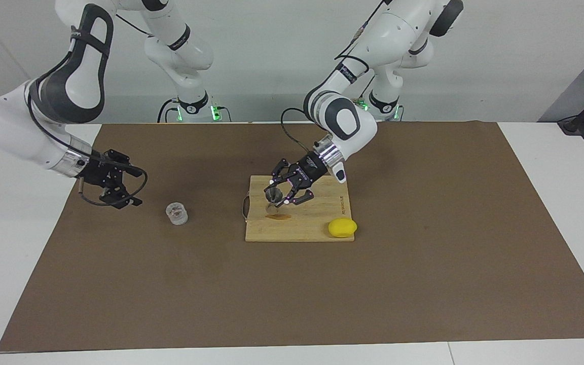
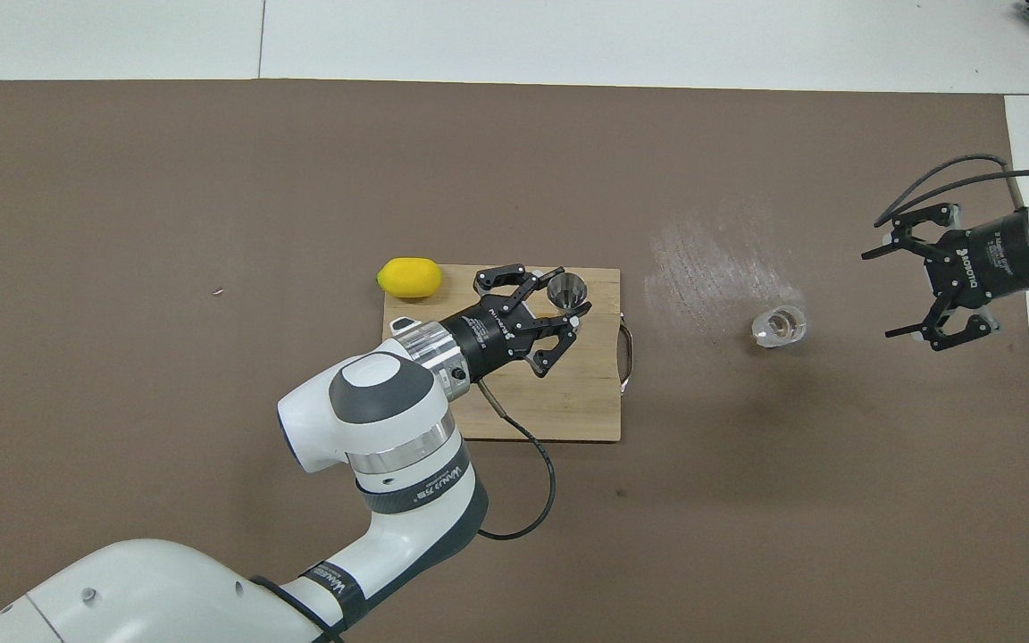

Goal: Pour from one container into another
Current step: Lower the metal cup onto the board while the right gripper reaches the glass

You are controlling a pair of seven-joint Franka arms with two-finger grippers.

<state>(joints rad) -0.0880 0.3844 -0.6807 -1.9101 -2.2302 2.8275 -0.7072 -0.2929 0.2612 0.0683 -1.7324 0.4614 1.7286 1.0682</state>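
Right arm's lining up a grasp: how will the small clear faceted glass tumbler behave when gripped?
The small clear faceted glass tumbler looks rigid and probably breakable. Its short, wide shape suggests it resists tipping. The facets may help grip, though glass could slip on the brown mat if nudged by the open right end effector.

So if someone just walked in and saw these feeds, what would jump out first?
Probably the left gripper shut on the steel jigger, held over the wooden cutting board beside the yellow lemon. Next, the right gripper, open, close to the glass tumbler standing on the brown mat.
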